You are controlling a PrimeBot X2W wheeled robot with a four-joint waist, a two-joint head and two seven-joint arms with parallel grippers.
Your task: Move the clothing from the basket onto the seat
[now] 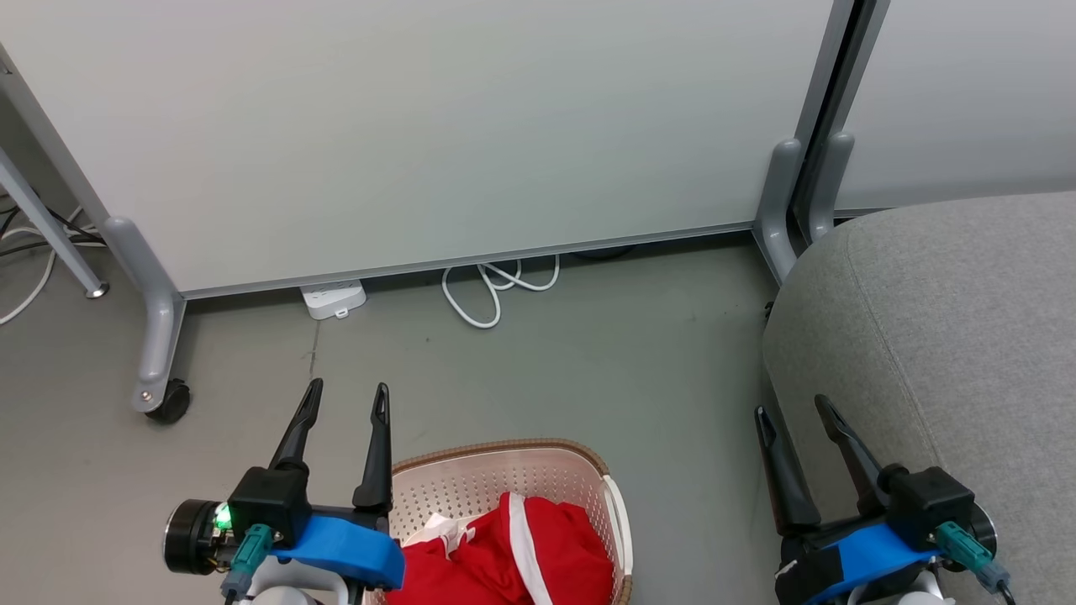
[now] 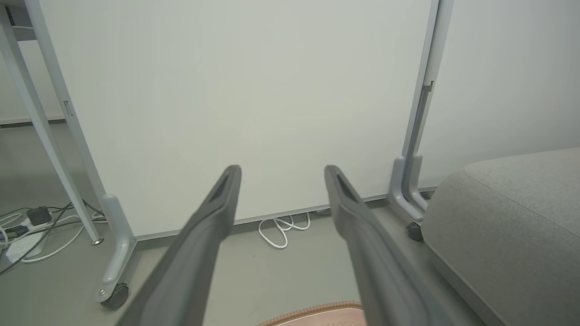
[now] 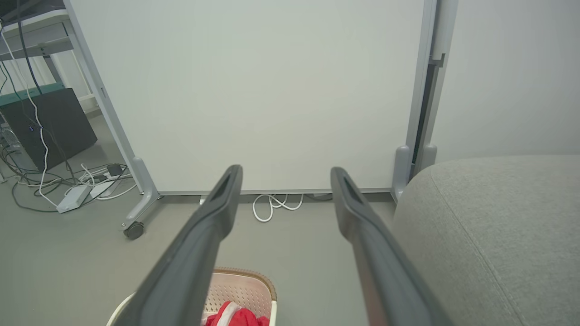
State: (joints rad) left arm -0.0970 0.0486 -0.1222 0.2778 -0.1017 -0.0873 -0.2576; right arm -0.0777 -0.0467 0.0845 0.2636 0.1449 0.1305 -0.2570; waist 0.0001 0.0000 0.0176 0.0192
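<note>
Closest to the head camera, along the bottom edge, the left claw sits at lower left and the right claw at lower right. Each has a blue wrist collar and two long dark fingers pointing up the picture. Both claws are spread wide and hold nothing. In each wrist view the fingers frame grey floor, part of the basket and the wall panel beyond.

Just right of the left claw, the basket stands on the floor. It is cream-white and perforated, with a brown woven-look rim and a white handle on its right side. Its near part is cut off by the bottom edge. The left claw's inner finger overlaps the basket's left rim in the head view; whether they touch cannot be told.

Inside the basket lies the clothing, a crumpled heap of bright red fabric with a white stripe and white trim. How many garments make up the heap cannot be told.

The seat, a large light grey upholstered cushion with a rounded corner and a seam, takes up the right side, with open floor between it and the basket. The right claw hovers beside its left edge.

Behind stands a pale partition panel on grey legs, one with a black caster. A looped white cable and a white power strip lie at its foot.
</note>
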